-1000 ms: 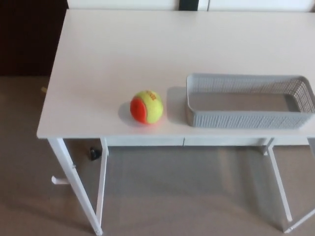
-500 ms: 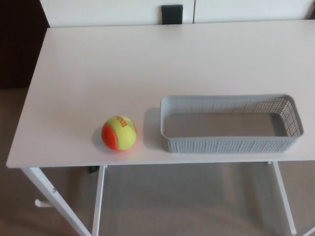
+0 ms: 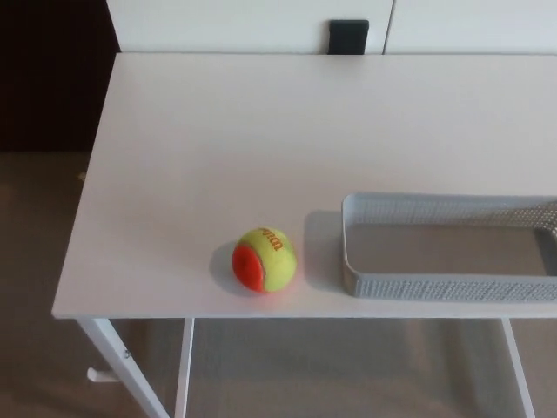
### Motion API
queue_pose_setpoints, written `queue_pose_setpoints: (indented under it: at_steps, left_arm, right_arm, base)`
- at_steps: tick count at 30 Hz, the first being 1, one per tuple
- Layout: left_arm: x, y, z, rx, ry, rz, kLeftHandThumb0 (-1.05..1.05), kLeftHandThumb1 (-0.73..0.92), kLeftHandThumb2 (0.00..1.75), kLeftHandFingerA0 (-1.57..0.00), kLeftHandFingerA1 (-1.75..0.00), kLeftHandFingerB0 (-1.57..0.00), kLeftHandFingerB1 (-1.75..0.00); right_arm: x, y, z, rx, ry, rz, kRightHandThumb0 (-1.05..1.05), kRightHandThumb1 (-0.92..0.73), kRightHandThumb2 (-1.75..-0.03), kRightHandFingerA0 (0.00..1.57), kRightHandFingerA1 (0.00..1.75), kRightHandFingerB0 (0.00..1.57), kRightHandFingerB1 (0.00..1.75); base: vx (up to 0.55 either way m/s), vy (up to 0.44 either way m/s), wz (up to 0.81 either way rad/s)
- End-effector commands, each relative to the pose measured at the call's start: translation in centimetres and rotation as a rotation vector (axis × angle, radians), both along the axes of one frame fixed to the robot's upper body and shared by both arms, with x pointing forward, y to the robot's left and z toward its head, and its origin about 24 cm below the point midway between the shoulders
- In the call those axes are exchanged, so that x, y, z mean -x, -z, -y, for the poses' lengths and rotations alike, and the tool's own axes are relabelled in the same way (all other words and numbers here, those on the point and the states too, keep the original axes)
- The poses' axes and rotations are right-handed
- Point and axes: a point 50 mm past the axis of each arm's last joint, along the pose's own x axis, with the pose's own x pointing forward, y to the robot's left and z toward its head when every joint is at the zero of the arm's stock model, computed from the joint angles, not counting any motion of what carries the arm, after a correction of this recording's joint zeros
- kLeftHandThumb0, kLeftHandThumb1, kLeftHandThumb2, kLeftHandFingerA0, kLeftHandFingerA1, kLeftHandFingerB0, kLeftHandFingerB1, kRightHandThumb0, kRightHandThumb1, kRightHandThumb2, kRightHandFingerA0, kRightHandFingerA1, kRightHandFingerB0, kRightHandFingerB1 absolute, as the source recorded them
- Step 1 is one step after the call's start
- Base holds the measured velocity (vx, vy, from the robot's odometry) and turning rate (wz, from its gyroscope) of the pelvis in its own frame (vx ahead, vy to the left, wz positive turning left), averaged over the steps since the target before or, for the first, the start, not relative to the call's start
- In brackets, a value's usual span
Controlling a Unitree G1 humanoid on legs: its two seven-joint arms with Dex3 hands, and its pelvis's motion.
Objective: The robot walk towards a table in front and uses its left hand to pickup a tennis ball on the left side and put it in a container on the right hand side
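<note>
A yellow and orange tennis ball [image 3: 264,259] rests on the white table [image 3: 261,139] near its front edge. To its right lies a shallow grey mesh container [image 3: 448,285], with nothing in it, cut off by the picture's right edge. A small gap separates ball and container. Neither of my hands shows in the head view.
The table's white legs [image 3: 130,370] stand on a grey-brown carpet below. A white wall panel with a black block [image 3: 348,37] runs behind the table's far edge. A dark area lies at the far left.
The whole picture has shifted as the camera moved; the table sits lower and further right in view than half a second ago. Ball and container keep their places on the table.
</note>
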Motion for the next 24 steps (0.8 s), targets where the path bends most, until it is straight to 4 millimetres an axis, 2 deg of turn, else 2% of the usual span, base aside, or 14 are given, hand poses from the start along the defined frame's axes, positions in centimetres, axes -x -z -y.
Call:
queue_pose_setpoints:
  at_steps: [1, 5, 11, 13, 14, 19, 21, 23, 24]
  left_arm:
    - [0.4, 0.0, -0.4, -0.008, 0.019, -0.035, -0.24, 0.64, 0.59, -0.38, -0.76, -0.24, -0.43]
    - [1.1, 0.1, -0.1, -0.008, 0.012, -0.048, -0.25, 0.64, 0.59, -0.41, -0.76, -0.25, -0.43]
    - [0.7, -0.1, -0.1, -0.002, 0.005, -0.043, -0.25, 0.65, 0.59, -0.37, -0.67, -0.24, -0.39]
    - [0.7, -0.2, -0.1, -0.012, 0.011, -0.043, -0.26, 0.64, 0.59, -0.38, -0.67, -0.25, -0.39]
    - [0.7, -0.3, -0.1, -0.028, 0.021, -0.036, -0.27, 0.63, 0.58, -0.41, -0.73, -0.27, -0.41]
    - [0.7, -0.6, 0.4, -0.05, 0.06, -0.003, -0.26, 0.58, 0.57, -0.45, -0.72, -0.3, -0.42]
    - [0.9, -1.0, 1.1, -0.037, 0.118, 0.03, -0.31, 0.56, 0.56, -0.45, -0.7, -0.31, -0.43]
    - [1.2, -3.3, 4.2, 0.026, 0.402, 0.103, -0.34, 0.52, 0.56, -0.46, -0.66, -0.34, -0.46]
    - [1.3, -4.2, 4.8, 0.034, 0.459, 0.13, -0.36, 0.52, 0.55, -0.46, -0.67, -0.36, -0.48]
  right_arm:
    - [1.0, 0.0, 0.7, 0.01, 0.027, -0.02, -0.11, -0.47, -0.54, 0.68, 0.49, 0.52, 0.44]
    - [1.7, 0.1, 0.8, 0.012, 0.017, -0.041, -0.1, -0.47, -0.53, 0.67, 0.48, 0.52, 0.43]
    - [1.1, -0.1, 0.7, 0.01, 0.016, -0.03, -0.1, -0.47, -0.54, 0.68, 0.5, 0.55, 0.45]
    - [1.0, -0.1, 0.7, 0.011, 0.012, -0.026, -0.11, -0.47, -0.54, 0.68, 0.5, 0.55, 0.45]
    - [1.0, -0.1, 0.6, 0.008, 0.009, -0.021, -0.11, -0.47, -0.54, 0.69, 0.51, 0.57, 0.46]
    - [0.9, -0.1, 0.6, 0.005, 0.003, -0.022, -0.12, -0.46, -0.55, 0.67, 0.51, 0.56, 0.46]
    - [0.8, -0.1, 0.7, 0.009, -0.001, -0.023, -0.15, -0.45, -0.55, 0.69, 0.51, 0.56, 0.47]
    - [0.6, -0.3, 0.9, 0.014, -0.009, -0.018, -0.14, -0.46, -0.55, 0.68, 0.51, 0.57, 0.47]
    - [0.6, -0.3, 0.9, 0.015, -0.01, -0.02, -0.1, -0.47, -0.53, 0.69, 0.49, 0.57, 0.45]
  base:
    - [0.0, 0.0, 0.0]
    - [-0.05, -0.026, 0.02]
    - [0.0, 0.0, 0.0]
    - [0.0, 0.0, 0.0]
    - [0.0, 0.0, 0.0]
    - [0.0, 0.0, 0.0]
    - [0.0, 0.0, 0.0]
    - [0.0, 0.0, 0.0]
    - [0.0, 0.0, 0.0]
